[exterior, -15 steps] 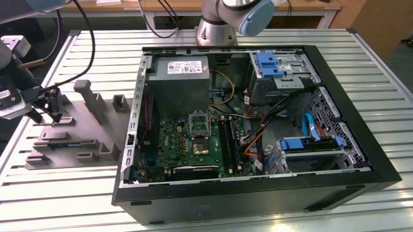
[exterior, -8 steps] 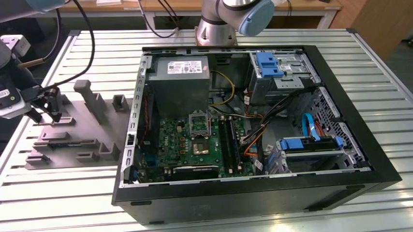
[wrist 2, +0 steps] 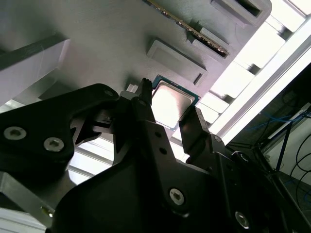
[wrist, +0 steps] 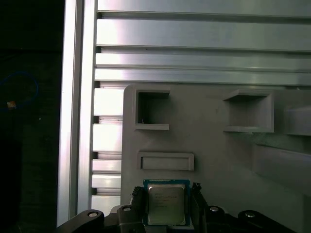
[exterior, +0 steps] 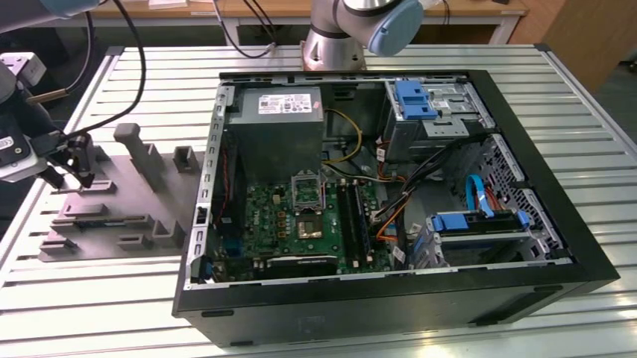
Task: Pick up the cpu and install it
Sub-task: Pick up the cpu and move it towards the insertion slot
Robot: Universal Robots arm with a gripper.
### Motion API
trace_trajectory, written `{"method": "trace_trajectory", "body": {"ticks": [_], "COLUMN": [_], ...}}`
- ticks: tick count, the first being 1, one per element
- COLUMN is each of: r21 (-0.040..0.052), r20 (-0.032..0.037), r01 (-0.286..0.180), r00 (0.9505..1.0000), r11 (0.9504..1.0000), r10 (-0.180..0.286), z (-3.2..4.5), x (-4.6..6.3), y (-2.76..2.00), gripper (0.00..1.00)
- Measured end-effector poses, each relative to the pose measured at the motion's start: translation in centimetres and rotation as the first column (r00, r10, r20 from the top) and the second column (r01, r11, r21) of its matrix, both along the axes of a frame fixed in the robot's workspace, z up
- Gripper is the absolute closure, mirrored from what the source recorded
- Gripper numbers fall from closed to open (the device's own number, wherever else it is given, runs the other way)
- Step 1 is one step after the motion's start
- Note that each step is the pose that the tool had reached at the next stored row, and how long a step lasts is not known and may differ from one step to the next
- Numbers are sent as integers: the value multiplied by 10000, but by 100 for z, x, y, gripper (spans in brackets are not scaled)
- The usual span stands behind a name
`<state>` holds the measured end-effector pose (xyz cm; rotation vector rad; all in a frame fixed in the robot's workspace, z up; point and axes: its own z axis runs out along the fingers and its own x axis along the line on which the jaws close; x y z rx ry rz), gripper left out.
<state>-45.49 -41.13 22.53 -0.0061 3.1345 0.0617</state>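
Hand [exterior: 68,177] over grey fixture tray [exterior: 130,195], fingers [wrist: 137,196] straddling cpu [wrist: 166,204]; cpu gripped. Motherboard [exterior: 289,216] install outstanding.

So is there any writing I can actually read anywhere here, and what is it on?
No text here can be read.
White label on the grey box, exterior view: rows of print, too small to read.
Top of the chip, first wrist view: faint lines of print, too blurred to read.
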Motion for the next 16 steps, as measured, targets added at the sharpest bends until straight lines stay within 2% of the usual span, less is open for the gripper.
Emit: {"method": "trace_trajectory", "body": {"ticks": [16], "r21": [0], "r20": [0], "r01": [0], "r00": [10000], "r11": [10000], "r10": [0], "z": [41], "x": [0], "y": [0], "gripper": [53]}}
